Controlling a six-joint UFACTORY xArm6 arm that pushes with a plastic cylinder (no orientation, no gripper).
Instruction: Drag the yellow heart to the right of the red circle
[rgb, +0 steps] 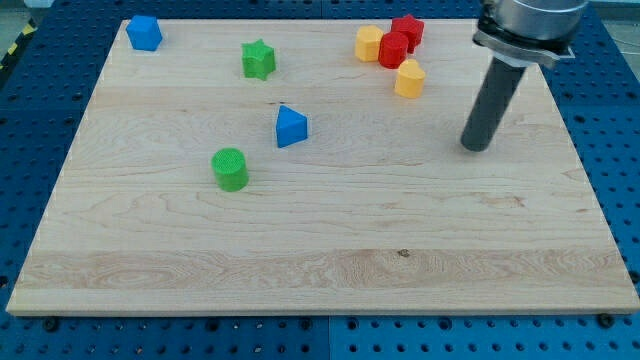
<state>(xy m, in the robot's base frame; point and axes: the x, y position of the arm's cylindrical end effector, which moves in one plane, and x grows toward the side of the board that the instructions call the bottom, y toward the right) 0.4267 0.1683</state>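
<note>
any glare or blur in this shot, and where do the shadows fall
Camera view: even, soft light, no strong glare on the wooden board; blocks such as the green cylinder and blue triangle look sharp, with only small, faint shadows at their bases; my tip is sharp too, the arm above it cropped.
</note>
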